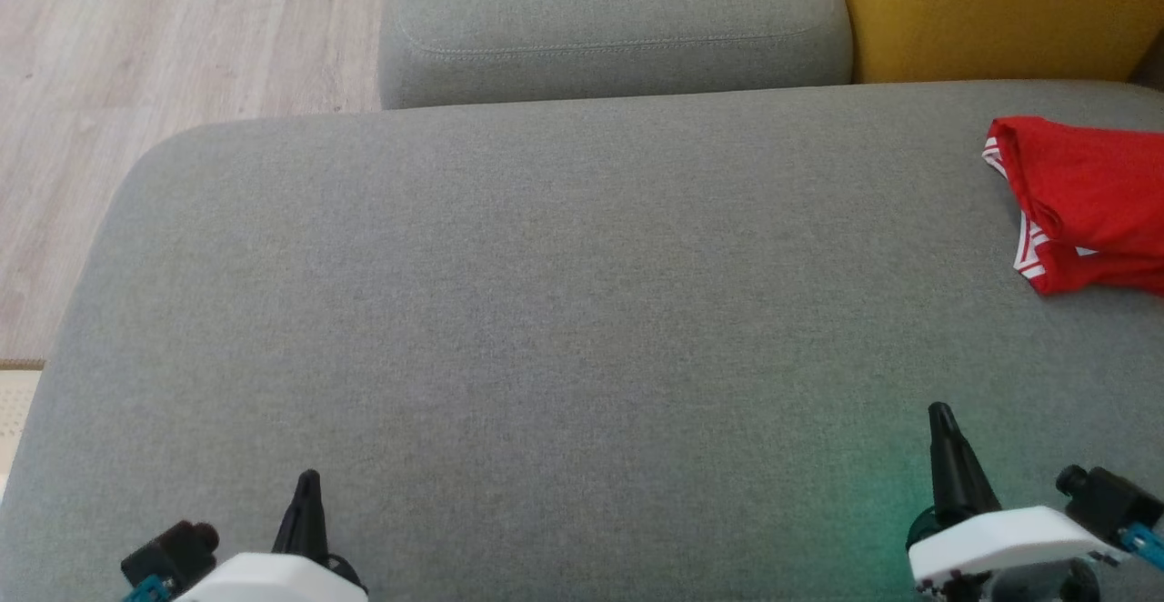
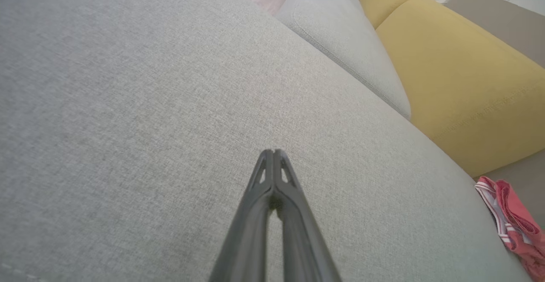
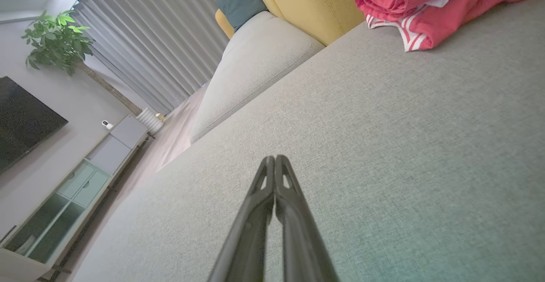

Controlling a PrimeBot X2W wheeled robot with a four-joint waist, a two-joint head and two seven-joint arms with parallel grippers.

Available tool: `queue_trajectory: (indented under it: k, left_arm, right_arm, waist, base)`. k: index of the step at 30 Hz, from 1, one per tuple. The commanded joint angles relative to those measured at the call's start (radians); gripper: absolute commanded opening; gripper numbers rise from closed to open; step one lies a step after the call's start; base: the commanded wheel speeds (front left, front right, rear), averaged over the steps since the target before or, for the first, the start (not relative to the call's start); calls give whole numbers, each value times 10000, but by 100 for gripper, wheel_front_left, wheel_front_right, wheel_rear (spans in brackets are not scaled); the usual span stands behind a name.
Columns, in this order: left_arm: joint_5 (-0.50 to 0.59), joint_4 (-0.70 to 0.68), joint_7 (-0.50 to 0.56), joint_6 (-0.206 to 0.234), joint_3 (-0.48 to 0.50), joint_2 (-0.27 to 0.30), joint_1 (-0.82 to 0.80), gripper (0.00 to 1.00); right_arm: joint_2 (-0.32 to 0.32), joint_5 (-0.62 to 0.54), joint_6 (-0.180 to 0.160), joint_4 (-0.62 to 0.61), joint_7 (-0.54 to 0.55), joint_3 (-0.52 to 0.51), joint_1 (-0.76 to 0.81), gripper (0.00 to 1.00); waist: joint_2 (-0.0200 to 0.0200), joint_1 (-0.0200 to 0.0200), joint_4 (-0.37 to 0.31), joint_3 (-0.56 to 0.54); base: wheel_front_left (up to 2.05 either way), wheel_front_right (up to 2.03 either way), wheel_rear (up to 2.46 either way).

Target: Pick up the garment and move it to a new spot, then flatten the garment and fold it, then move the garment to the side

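A red garment (image 1: 1087,202) with white striped trim lies bunched at the far right of the grey sofa seat (image 1: 564,311), running off the head view's right edge. It also shows as a pinkish-red heap (image 2: 513,222) low in the left wrist view's right corner, and at the top right (image 3: 430,5) in the right wrist view. My left gripper (image 1: 307,479) sits low at the lower left, shut and holding nothing, fingertips pressed together (image 2: 273,152). My right gripper (image 1: 941,416) is at the lower right, also shut and holding nothing (image 3: 274,158), well short of the garment.
A grey backrest cushion (image 1: 609,29) and a yellow cushion (image 1: 991,11) stand behind the seat. Wooden floor (image 1: 136,84) lies to the left past the seat's rounded edge. The right wrist view shows a TV cabinet (image 3: 85,175), curtains and a plant beyond.
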Motion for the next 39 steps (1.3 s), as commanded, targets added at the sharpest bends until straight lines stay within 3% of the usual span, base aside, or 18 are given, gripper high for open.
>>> queue_trajectory:
  k: [1,39]
  left_arm:
    - [-253,-302,49,-129,244,36,-553,0]
    - [-4274,-306,1107,-878,1115,34,-1377,0]
  right_arm:
    - [-171,300,-3,-325,22,-1,-596,0]
    - [-225,4577,-6,-331,747,-450,-1169,0]
  waist:
    - [0,0,1,4]
    - [0,0,24,147]
  base:
    - [0,0,0]
    - [0,0,0]
